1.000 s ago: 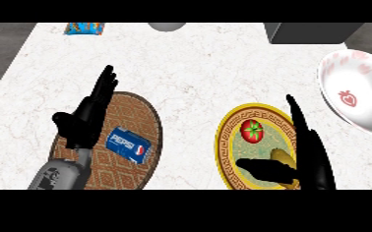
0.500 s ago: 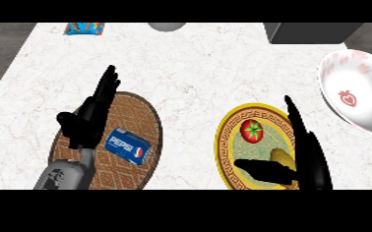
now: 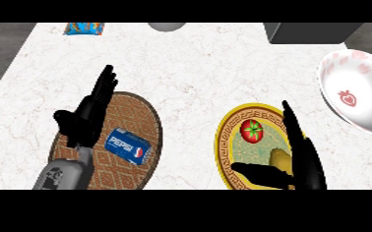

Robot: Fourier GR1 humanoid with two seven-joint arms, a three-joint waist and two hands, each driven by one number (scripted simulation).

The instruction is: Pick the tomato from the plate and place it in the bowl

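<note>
A red tomato (image 3: 252, 130) with a green stem lies on the yellow-rimmed plate (image 3: 227, 123) at the lower right. My right hand (image 3: 299, 150) stands open over the plate's right side, fingers straight and pointing up, thumb stretched left below the tomato; it does not touch the tomato. A white bowl (image 3: 343, 83) with a strawberry print sits at the right edge. My left hand (image 3: 87, 115) is open over the left counter, fingers up, holding nothing.
A brown round mat (image 3: 138, 123) under my left hand carries a blue Pepsi can (image 3: 128, 146) lying on its side. A yellowish item (image 3: 278, 156) lies on the plate near my right palm. A blue packet (image 3: 85, 28), a grey round object (image 3: 168, 26) and a dark box (image 3: 309, 32) line the far edge.
</note>
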